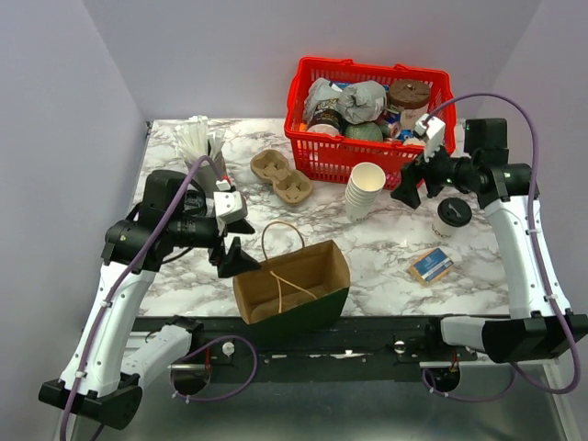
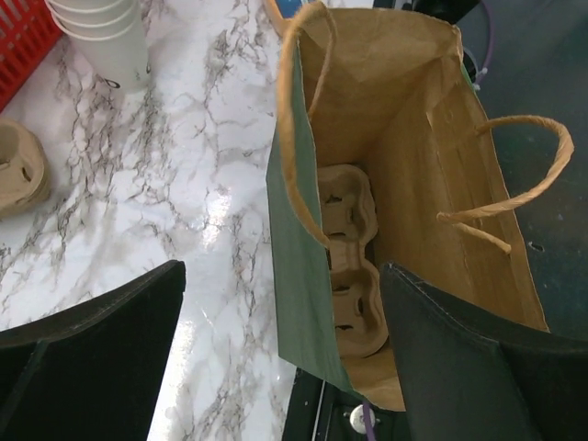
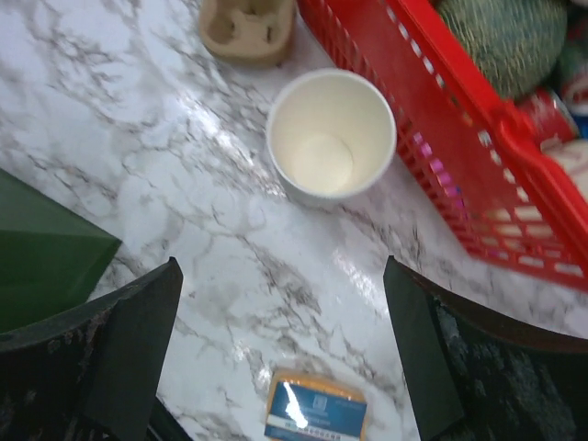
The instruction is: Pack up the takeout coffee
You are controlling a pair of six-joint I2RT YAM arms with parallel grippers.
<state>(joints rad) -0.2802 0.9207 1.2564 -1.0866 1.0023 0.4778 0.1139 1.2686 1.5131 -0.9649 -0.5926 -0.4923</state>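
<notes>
Your left gripper hangs released over the open bag, whose cup tray lies ready inside. Your right gripper, also spread and empty, hovers near the lidded coffee on the worktop, probably to fetch it.

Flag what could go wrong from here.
The paper bag stands at the table's near edge with the open left gripper astride its wall: a nudge could tip it. The carrier inside lies against one side, so a cup may miss its hole. The open right gripper hangs near the cup stack and could knock it.
</notes>
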